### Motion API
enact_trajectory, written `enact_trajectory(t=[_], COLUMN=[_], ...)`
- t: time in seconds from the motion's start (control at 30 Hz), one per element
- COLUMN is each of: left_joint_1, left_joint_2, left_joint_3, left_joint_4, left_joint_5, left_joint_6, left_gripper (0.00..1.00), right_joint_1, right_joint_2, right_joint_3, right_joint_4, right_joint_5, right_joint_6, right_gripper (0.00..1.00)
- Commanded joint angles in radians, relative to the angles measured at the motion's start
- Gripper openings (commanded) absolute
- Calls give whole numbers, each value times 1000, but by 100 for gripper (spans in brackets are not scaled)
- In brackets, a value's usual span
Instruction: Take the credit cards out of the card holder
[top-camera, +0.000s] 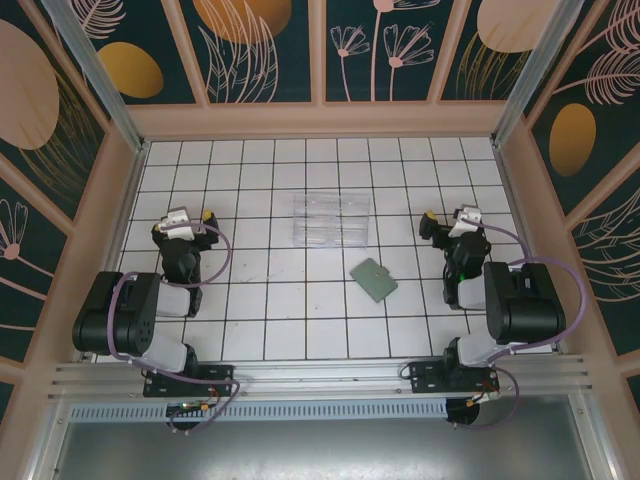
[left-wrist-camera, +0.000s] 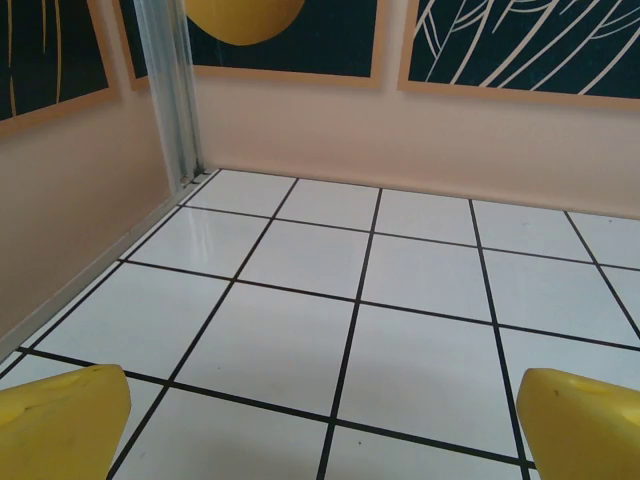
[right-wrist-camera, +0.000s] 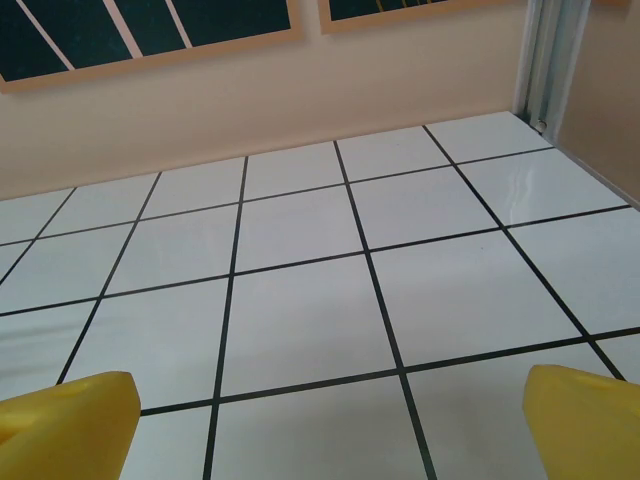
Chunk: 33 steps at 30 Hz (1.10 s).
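The card holder (top-camera: 373, 280) is a small grey-green wallet lying folded shut and a little askew on the white tiled floor, right of centre. The credit cards are hidden from view. My left gripper (top-camera: 186, 217) hovers near the left wall, far from the wallet, and is open. In the left wrist view its yellow fingertips (left-wrist-camera: 60, 415) stand wide apart over bare tiles. My right gripper (top-camera: 449, 220) is up and to the right of the wallet, also open. Its yellow fingertips (right-wrist-camera: 585, 420) frame bare floor, with nothing between them.
A clear plastic tray (top-camera: 333, 218) lies behind the wallet near the middle of the floor. Pink walls (top-camera: 320, 120) enclose the tiled area on three sides. A metal post (left-wrist-camera: 172, 90) stands in the far left corner, another (right-wrist-camera: 545, 60) in the far right corner.
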Motion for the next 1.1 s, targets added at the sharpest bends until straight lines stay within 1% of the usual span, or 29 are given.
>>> enact_trajectory(t=[0.0, 0.67, 0.73, 0.77, 0.83, 0.87, 0.9, 0.93, 1.0, 1.07], left_joint_1=[6, 6, 6, 5, -1, -5, -10, -12, -24, -58], left_joint_2=[4, 3, -11, -44, -142, -193, -243, -285, -376, -437], left_joint_3=[-7, -9, -13, -3, 54, 88, 118, 138, 180, 217], left_joint_4=[41, 41, 45, 0, -202, -318, -413, -485, -639, -775], left_joint_5=[11, 12, -2, -2, -17, -43, -72, -79, -35, -16], left_joint_6=[10, 9, 12, 12, 6, -9, -39, -73, -149, -219], left_gripper=[99, 99, 99, 99, 99, 99, 99, 98, 93, 91], right_joint_1=[-4, -4, -4, 2, 25, 38, 48, 57, 75, 97], right_joint_2=[8, 9, 7, -3, -55, -90, -123, -152, -204, -255], right_joint_3=[-8, -10, -10, -8, 5, 22, 52, 81, 138, 168], right_joint_4=[46, 46, 50, 37, -19, -83, -174, -261, -460, -622], right_joint_5=[-11, -14, -12, -2, 22, 54, 73, 77, 81, 72], right_joint_6=[-17, -17, -19, -22, -39, -45, -46, -43, -30, -10], right_gripper=[99, 99, 99, 99, 99, 99, 99, 99, 99, 96])
